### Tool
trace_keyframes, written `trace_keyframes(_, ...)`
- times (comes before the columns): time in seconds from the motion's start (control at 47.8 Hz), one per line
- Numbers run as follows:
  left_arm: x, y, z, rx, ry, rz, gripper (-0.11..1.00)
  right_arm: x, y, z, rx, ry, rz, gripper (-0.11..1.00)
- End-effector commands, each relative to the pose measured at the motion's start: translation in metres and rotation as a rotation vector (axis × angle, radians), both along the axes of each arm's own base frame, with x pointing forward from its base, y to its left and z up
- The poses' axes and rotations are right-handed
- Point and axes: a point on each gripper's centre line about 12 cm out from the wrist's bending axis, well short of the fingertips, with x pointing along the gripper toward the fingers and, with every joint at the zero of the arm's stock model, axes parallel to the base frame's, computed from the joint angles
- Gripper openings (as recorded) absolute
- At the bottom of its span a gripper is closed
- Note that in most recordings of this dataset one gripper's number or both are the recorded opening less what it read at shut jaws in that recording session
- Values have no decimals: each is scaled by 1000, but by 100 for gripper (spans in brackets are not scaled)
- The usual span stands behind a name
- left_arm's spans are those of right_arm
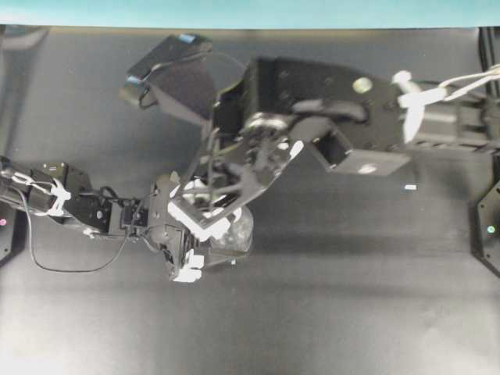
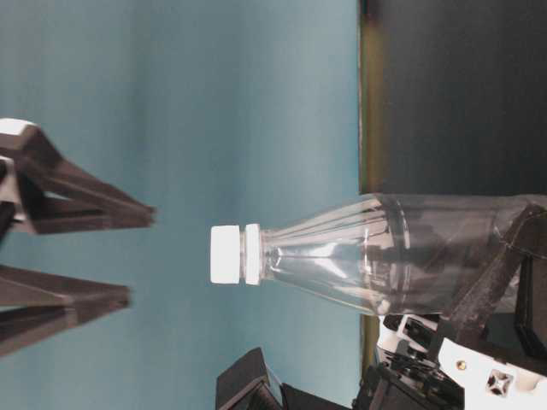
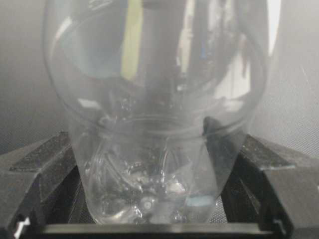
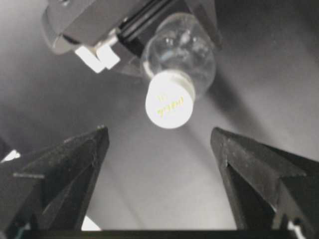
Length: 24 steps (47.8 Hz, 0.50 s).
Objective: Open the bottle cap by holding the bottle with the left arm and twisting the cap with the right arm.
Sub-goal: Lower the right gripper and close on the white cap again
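On the dark table (image 1: 351, 312), the left gripper (image 3: 149, 219) clamps the base of the small clear plastic bottle (image 2: 367, 265), standing upright. Above its round white cap (image 4: 169, 104), the right gripper (image 4: 159, 169) hangs wide open, holding nothing, clear of the cap.

table (image 1: 351, 312): dark, matte | backdrop (image 2: 171, 85): teal wall | small white scrap (image 1: 410, 187)

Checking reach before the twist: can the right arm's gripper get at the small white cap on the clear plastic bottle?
Probably yes. The right gripper is open, lined up with the white cap, nothing between; the left gripper holds the clear bottle.
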Motion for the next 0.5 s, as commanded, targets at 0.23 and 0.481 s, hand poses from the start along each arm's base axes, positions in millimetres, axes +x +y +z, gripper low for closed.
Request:
trace_keyframes(0.23, 2, -3, 2, 0, -6, -10, 82, 4, 4, -31, 12, 23, -4, 79)
trace_keyframes(0.481, 2, -3, 1, 0, -5, -10, 82, 4, -1, -43, 10, 32, -14, 78)
